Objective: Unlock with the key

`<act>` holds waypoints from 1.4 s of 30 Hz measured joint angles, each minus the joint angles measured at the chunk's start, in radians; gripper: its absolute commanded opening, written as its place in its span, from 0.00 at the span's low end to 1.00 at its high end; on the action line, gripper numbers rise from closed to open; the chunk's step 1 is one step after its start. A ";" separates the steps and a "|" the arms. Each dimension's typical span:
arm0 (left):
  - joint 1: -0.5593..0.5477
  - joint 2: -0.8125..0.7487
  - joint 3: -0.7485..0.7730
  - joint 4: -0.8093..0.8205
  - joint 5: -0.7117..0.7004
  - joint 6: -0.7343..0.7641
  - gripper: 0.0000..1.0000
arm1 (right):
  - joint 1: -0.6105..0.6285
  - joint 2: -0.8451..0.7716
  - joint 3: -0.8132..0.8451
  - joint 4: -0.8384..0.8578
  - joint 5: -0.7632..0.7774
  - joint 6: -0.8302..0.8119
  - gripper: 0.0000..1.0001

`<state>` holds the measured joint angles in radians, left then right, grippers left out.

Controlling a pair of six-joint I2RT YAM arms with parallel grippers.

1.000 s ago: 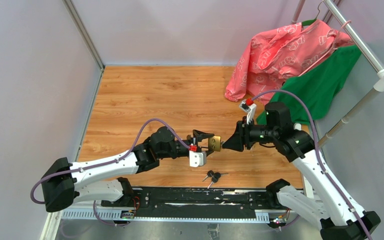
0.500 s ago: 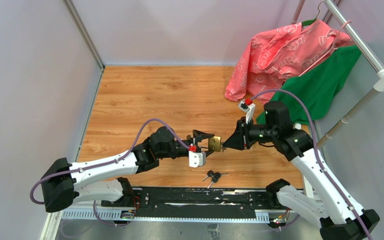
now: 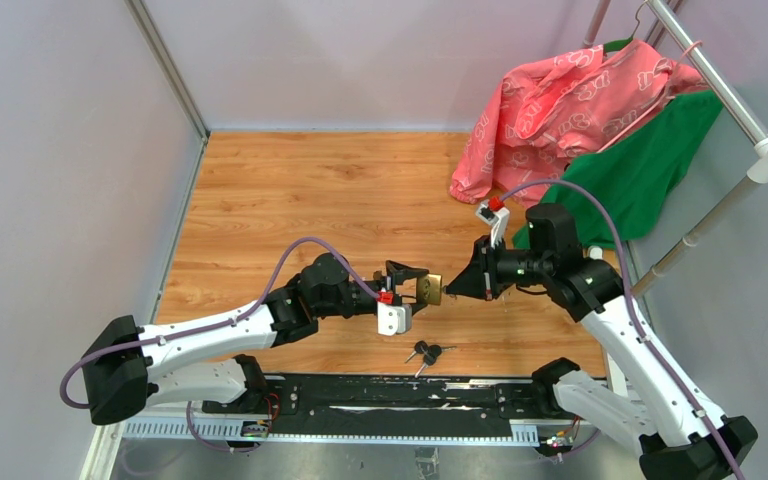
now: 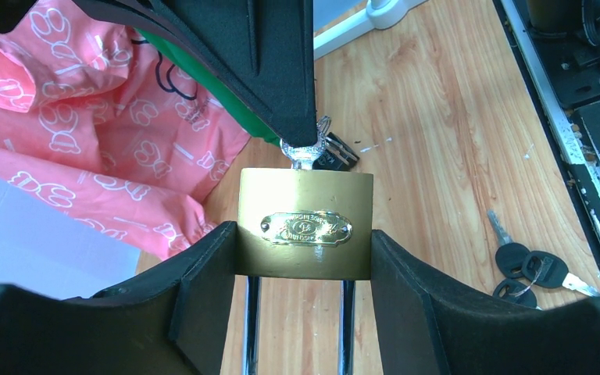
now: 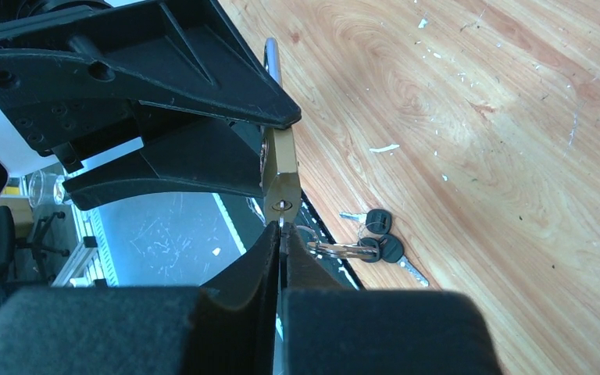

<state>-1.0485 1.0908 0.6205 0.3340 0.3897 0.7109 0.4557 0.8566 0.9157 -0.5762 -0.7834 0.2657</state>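
Key in padlock — spare keys nearby

Robot test cell, laboratory type. Wood-grain surface boxed in by plain pale partition walls at 9 and 12 o'clock; two white-and-black robot arms bolted to a black mounting plate at 6 o'clock; metal clothes rail carrying pink garment and green garment at 2 o'clock
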 measured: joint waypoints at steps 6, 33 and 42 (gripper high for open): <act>-0.001 0.000 0.000 -0.023 0.009 -0.001 0.00 | 0.000 -0.005 -0.029 0.002 0.001 0.000 0.00; -0.009 0.046 0.000 -0.045 -0.028 0.016 0.00 | 0.000 0.019 -0.089 0.038 0.037 0.048 0.00; -0.009 0.045 0.000 -0.053 -0.061 0.024 0.00 | 0.000 0.055 -0.072 0.041 0.040 0.099 0.00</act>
<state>-1.0573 1.1362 0.6209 0.2813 0.3286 0.7345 0.4557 0.9119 0.8440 -0.5350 -0.7429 0.3645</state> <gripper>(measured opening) 0.612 0.007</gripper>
